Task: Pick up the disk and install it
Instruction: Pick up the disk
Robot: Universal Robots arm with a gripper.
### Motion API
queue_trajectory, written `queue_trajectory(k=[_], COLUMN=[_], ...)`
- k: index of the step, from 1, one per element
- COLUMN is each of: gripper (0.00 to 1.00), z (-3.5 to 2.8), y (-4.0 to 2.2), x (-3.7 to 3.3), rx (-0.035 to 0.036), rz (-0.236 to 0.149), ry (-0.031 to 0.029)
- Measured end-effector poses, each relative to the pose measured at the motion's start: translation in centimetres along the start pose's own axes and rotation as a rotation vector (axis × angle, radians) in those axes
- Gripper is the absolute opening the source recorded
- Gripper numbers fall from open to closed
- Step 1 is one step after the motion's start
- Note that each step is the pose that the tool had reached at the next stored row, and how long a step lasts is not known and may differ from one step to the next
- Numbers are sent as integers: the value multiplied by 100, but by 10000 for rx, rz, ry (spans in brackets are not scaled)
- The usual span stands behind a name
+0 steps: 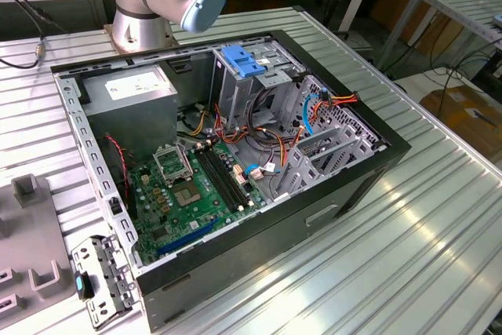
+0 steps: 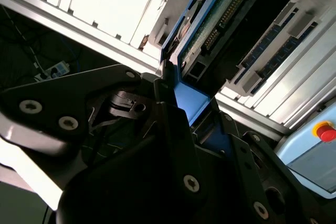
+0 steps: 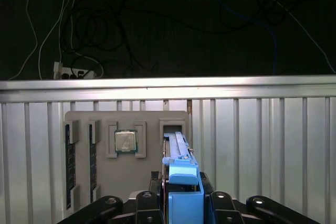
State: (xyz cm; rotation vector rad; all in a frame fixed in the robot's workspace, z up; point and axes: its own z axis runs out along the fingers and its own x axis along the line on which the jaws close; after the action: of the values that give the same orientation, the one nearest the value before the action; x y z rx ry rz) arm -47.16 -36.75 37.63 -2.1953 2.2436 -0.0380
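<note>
The gripper (image 3: 182, 188) is clamped tight on the blue end of the disk (image 3: 177, 148). The disk stands on edge with its far end at a slot in the grey holder tray (image 3: 152, 156), beside a processor chip (image 3: 125, 141). In the exterior view, the open computer case (image 1: 329, 209) lies on the ribbed table (image 1: 439, 256), with the arm's base (image 1: 137, 17) at its eleven o'clock.

I log one ribbed aluminium table (image 1: 408, 249). Directly on it: open black computer case (image 1: 235, 260); grey parts tray (image 1: 23, 233) at the exterior view's left; perforated metal bracket (image 1: 102, 280) just beside the case; arm base (image 1: 133, 25).
</note>
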Motion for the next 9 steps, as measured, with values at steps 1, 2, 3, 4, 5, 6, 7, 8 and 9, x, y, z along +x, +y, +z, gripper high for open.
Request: queue_trajectory(k=[1,2,3,4,5,6,7,8,9], gripper=[37,37,37,37,37,37,37,37,37], z=[-5,-8,-12,-18,-21,-27,-34,-37,-41], y=[0,0,0,0,0,0,0,-1,-1], x=[0,0,0,0,0,0,0,0,1], rx=[0,0,0,-1,-2,-1,-3,-3,-3], rz=[0,0,0,0,0,0,0,0,0], ry=[0,0,0,0,0,0,0,0,0])
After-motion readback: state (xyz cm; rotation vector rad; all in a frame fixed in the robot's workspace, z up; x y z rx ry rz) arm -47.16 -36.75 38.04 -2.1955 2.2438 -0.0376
